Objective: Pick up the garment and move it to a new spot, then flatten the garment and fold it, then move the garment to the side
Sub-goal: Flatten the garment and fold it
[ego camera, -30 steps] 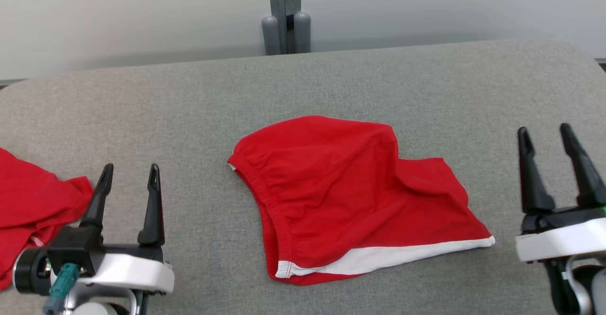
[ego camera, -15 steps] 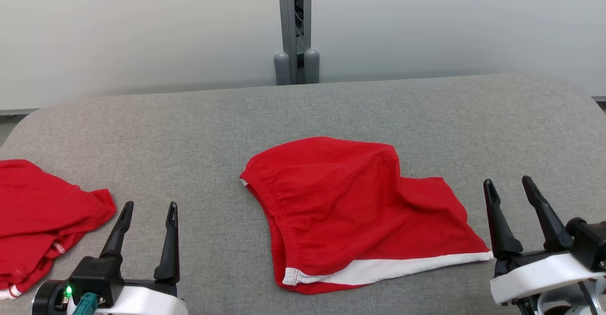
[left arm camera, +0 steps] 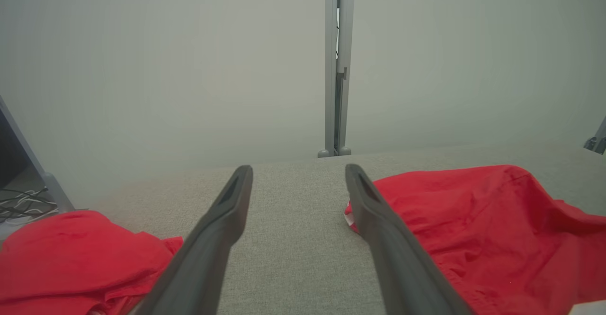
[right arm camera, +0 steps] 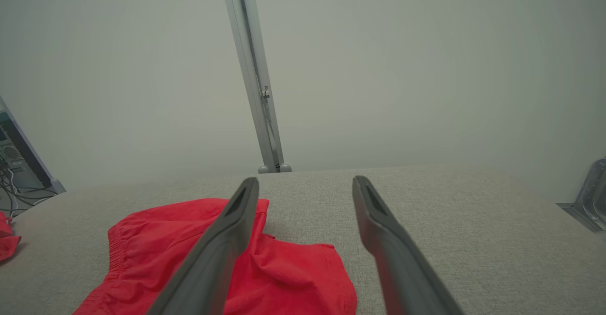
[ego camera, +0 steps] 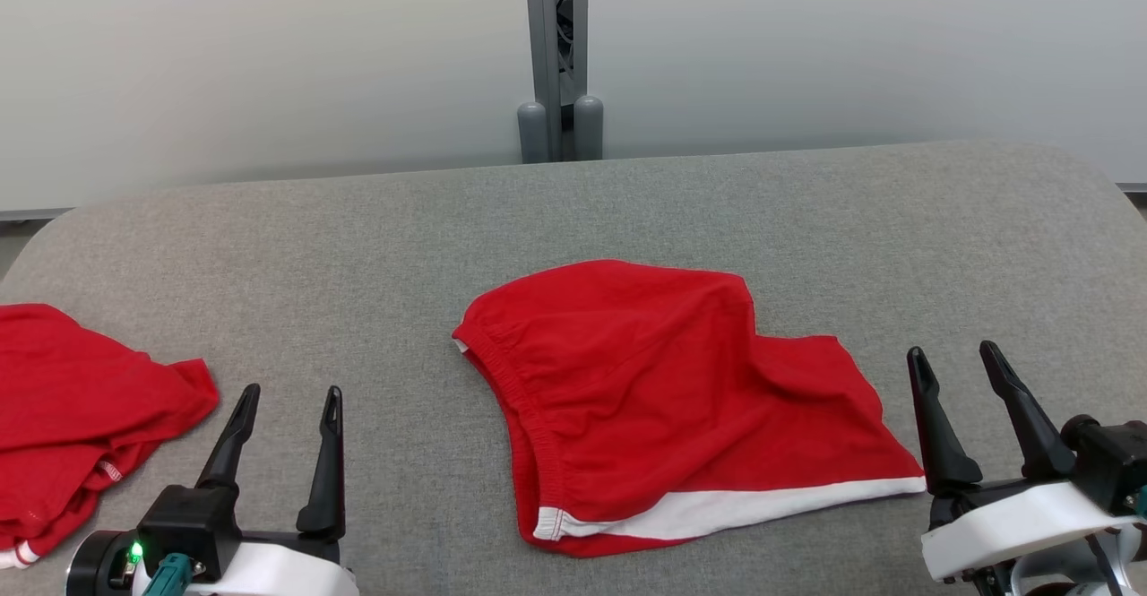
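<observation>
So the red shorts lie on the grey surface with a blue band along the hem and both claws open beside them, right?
Not quite: the head view shows the band on the red shorts is white, not blue. The rest holds: the left gripper and right gripper stand open beside them.

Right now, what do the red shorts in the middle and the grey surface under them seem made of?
Red shorts: soft matte knit, probably cotton; it wrinkles limply, waistband gathered. Grey surface: matte woven upholstery, it seems; fine flecked weave shows.

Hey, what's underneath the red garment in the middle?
The red garment lies on the grey padded table. Whether anything is hidden beneath the fabric cannot be seen.
</observation>
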Available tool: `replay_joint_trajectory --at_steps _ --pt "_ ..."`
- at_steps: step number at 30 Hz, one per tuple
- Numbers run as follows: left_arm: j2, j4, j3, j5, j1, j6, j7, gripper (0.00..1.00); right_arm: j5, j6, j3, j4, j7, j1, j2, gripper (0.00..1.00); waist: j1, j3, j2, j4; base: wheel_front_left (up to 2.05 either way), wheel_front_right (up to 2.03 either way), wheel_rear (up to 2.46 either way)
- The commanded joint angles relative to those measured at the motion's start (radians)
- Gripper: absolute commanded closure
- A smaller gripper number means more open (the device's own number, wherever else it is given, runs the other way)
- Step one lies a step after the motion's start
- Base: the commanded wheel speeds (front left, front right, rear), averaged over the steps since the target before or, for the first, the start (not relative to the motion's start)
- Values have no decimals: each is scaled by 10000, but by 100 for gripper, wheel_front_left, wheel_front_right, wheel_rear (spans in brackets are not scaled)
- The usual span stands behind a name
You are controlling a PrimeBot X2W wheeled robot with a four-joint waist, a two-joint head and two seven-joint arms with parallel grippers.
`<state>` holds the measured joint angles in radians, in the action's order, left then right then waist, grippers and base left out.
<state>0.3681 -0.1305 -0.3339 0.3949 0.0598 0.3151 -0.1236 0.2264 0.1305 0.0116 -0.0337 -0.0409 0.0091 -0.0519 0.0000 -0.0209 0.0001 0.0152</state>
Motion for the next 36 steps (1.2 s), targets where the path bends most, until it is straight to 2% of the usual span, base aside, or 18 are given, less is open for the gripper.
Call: replay_joint_trajectory --at_steps 1,9,13,19,22,25,32,33,34,35,36 --pt "63 -15 17 30 16 58 11 0 -79 5 -16 -9 28 -52 -10 0 0 -18 -1 -10 0 0 0" --pt "108 -144 -255 -143 -536 -169 96 0 -63 5 -66 30 73 -230 -6 0 0 -167 -1 8 0 0 0" --pt "-24 -65 -876 83 -917 -803 605 0 -55 5 -223 89 110 -325 -5 0 0 -294 -1 -58 0 0 0" --pt "-270 398 -2161 700 -1089 -2032 1864 0 -90 5 -293 176 181 -426 -8 0 0 -637 -1 -325 0 0 0" --pt "-368 652 -2681 838 -1067 -2454 2266 0 -60 5 -308 214 143 -428 -6 0 0 -852 -1 -438 0 0 0" --pt "-472 978 -2966 965 -1144 -2701 2544 0 -31 5 -319 260 72 -507 -6 0 0 -1084 -1 -550 0 0 0" --pt "-544 1830 -3088 1118 -1467 -2897 2714 0 31 5 -266 421 -20 -636 -6 0 0 -1472 -1 -790 0 0 0" --pt "-553 1895 -3085 1142 -1485 -2908 2696 28 8 5 -228 477 20 -613 -6 0 0 -1499 -1 -805 0 0 0" --pt "-558 1928 -3081 1150 -1512 -2933 2645 73 1 5 -174 527 70 -583 -6 0 0 -1531 -1 -823 0 0 0" --pt "-532 1964 -3070 1122 -1551 -2948 2627 100 -19 5 -96 603 159 -537 -4 0 0 -1572 -1 -841 0 0 0" --pt "-523 1992 -3065 1112 -1571 -2958 2603 100 -42 5 -18 702 255 -473 -6 0 0 -1593 -1 -850 0 0 0"
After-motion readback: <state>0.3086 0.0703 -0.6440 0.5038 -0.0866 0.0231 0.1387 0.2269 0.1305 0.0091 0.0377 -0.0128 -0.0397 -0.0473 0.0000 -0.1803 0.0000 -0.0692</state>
